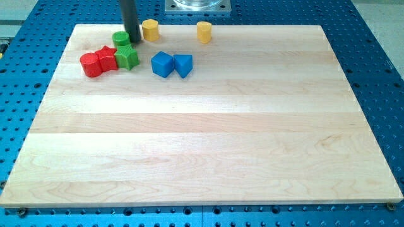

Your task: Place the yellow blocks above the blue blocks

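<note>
Two yellow blocks stand near the view's top edge of the wooden board (202, 126): a hexagonal one (150, 29) and a rounder one (204, 31) to its right. Two blue blocks lie side by side below them, a cube-like one (162, 64) and a wedge-like one (183, 65), touching each other. My tip (134, 41) is the lower end of the dark rod, just left of the hexagonal yellow block, between it and the green blocks.
A green round block (121, 38) sits just left of the rod and a green star block (127, 57) below it. Two red blocks, a star (107, 58) and a rounder one (92, 64), lie at the left. A metal base (197, 5) stands beyond the top edge.
</note>
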### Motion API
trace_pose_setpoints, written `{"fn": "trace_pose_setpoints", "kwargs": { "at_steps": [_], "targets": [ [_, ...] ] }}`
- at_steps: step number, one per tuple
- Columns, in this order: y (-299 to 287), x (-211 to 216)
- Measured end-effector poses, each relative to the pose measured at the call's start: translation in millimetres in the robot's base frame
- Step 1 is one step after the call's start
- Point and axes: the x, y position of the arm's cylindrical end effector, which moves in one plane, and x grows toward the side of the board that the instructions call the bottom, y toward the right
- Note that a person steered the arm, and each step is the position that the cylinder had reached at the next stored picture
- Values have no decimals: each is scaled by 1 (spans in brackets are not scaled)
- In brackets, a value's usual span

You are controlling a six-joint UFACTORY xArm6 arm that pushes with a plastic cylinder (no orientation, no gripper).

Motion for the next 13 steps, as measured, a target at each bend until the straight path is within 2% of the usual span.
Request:
{"fn": "trace_pose_setpoints", "kwargs": {
  "at_steps": [1,2,3,4,5,6,7,11,12,13],
  "targets": [
    [-20,15],
    [-14,12],
    [-17,-40],
    [37,-46],
    [111,-33],
    [133,-10],
    [132,-31],
    [109,-33],
    [78,-5],
    [79,-18]
  ]
}}
